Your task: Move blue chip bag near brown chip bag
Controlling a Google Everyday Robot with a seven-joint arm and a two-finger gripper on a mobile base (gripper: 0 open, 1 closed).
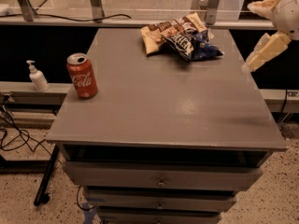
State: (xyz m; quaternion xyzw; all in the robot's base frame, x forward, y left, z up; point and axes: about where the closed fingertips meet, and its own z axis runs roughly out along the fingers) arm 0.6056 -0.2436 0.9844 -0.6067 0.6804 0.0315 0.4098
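The blue chip bag (192,44) lies at the far middle of the grey table (168,111), its white lettering facing up. The brown chip bag (161,31) lies right beside it on the left, and the two touch and partly overlap. My gripper (246,37) hangs in the air off the table's right edge, to the right of the blue bag and apart from it. Its cream fingers (264,54) are spread open and hold nothing.
A red cola can (82,75) stands upright near the table's left edge. A white pump bottle (36,76) stands on a ledge to the left. Drawers (161,178) sit under the tabletop. A glass rail runs behind the table.
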